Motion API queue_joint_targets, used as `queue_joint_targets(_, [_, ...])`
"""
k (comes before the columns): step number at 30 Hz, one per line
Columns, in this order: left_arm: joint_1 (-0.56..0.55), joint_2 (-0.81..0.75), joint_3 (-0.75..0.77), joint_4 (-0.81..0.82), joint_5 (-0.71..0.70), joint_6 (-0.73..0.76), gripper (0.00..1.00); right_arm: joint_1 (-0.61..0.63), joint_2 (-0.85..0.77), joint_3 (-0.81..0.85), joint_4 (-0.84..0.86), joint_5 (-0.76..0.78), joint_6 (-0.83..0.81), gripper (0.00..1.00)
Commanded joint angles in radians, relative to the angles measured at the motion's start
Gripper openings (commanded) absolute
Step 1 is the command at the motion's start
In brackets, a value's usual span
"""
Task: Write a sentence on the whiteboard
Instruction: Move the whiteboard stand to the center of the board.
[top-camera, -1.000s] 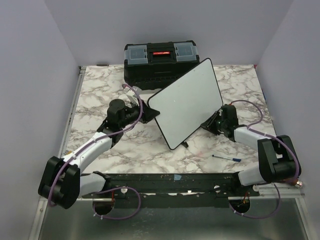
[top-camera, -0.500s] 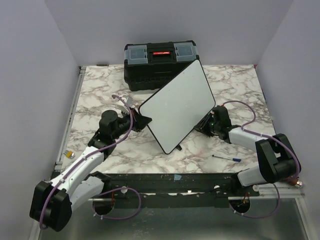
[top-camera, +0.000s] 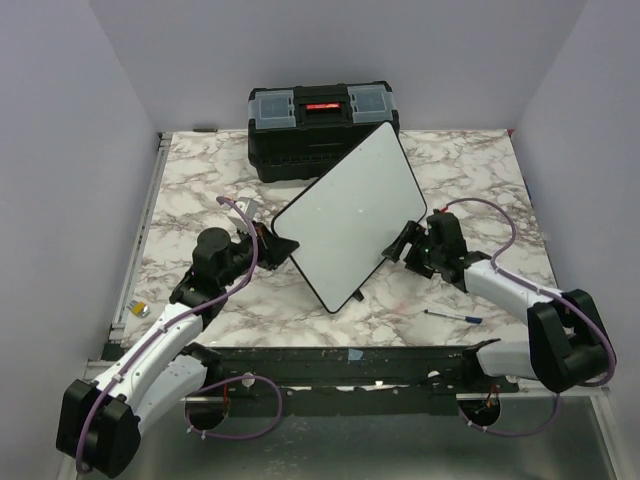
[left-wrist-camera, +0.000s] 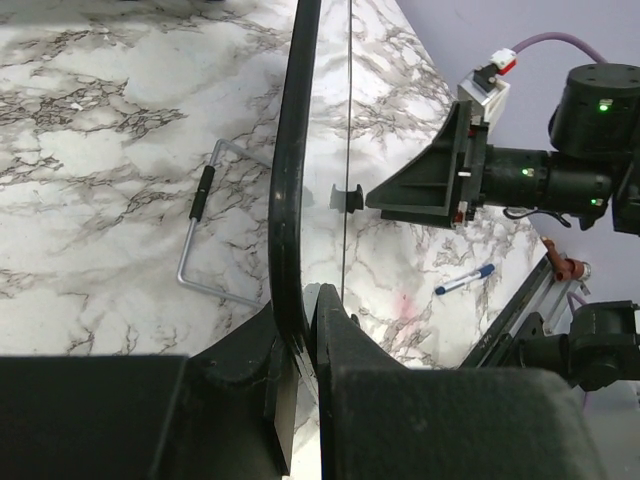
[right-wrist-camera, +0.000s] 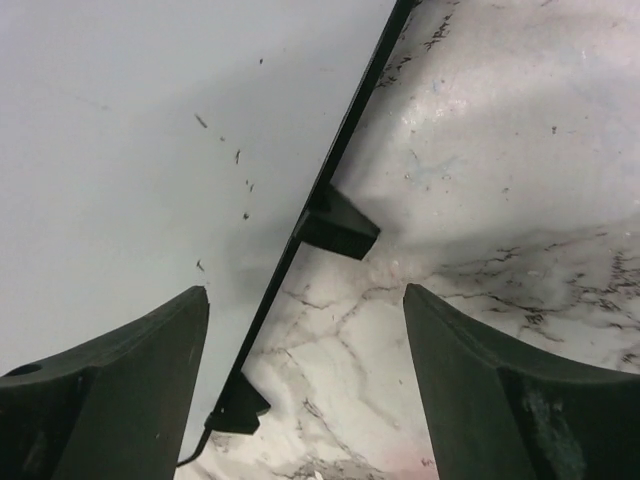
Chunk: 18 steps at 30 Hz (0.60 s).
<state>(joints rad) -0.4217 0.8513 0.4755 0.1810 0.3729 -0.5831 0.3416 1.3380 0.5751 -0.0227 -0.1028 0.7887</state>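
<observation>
Lilac walls (top-camera: 60, 120) closed in a marble desk (top-camera: 190, 190), with a black toolbox (top-camera: 322, 128) at its far edge. From above, the board (top-camera: 345, 225) stood tilted in the middle of the desk, just in front of the toolbox, with its white face turned up. My left pincer (top-camera: 272, 245) was clamped on its left corner, and my right pincer (top-camera: 403, 243) sat at its right edge. A blue pen (top-camera: 452, 316) lay on the desk near my right arm, apart from everything else.

My left wrist camera gave what the top view could not. It showed the board's black rim (left-wrist-camera: 288, 170) edge-on, pinched tight between my left fingers (left-wrist-camera: 240, 350). A bent wire stand stuck out from the board's back, to one side of the rim, and the top view did not show it. The same camera caught the right pincer beyond the board.

My right wrist camera showed the right fingers (right-wrist-camera: 110, 370) wide apart, with the rim running between them and neither finger touching it. Two black feet (right-wrist-camera: 338, 228) jutted from the rim, and the white face carried a few dark specks.

I could not tell whether the board's near corner rested on the desk. The left wrist view reduced the face to a sliver, and my own fingers blocked its lower part.
</observation>
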Motion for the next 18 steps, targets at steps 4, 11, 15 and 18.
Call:
queue_joint_targets(4, [0.0,0.036,-0.058,-0.164,-0.047,0.091,0.0,0.007,-0.146,0.045,-0.241,0.097,-0.067,0.87])
queue_joint_targets(11, [0.0,0.022,-0.063,-0.235,-0.123,0.084,0.0,0.006,-0.235,0.033,-0.339,0.146,-0.056,0.87])
queue_joint_targets(15, [0.0,-0.013,-0.09,-0.241,-0.16,0.071,0.12,0.005,-0.237,0.045,-0.329,0.161,-0.059,0.88])
queue_joint_targets(18, [0.0,-0.038,-0.093,-0.253,-0.181,0.062,0.18,0.006,-0.201,0.073,-0.321,0.154,-0.067,0.88])
